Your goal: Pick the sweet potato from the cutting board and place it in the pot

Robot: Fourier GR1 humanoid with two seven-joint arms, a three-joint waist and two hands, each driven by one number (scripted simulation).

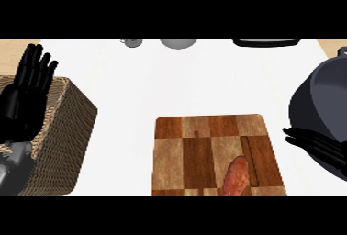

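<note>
Orange-red potato (235, 179) lies untouched on the board (196, 151), near its lower edge; nothing is in hand. Right hand (318, 147), fingers spread and empty, hovers beside the pot (325, 101). Left hand (30, 92) rests open. Grasp, carry and drop remain.

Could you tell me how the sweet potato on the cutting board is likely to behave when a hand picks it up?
The sweet potato looks solid and elongated, so it should stay stiff rather than flop. Its rounded sides suggest it may roll on the flat cutting board if nudged sideways. Its smooth-looking skin might slip somewhat between fingers.
</note>
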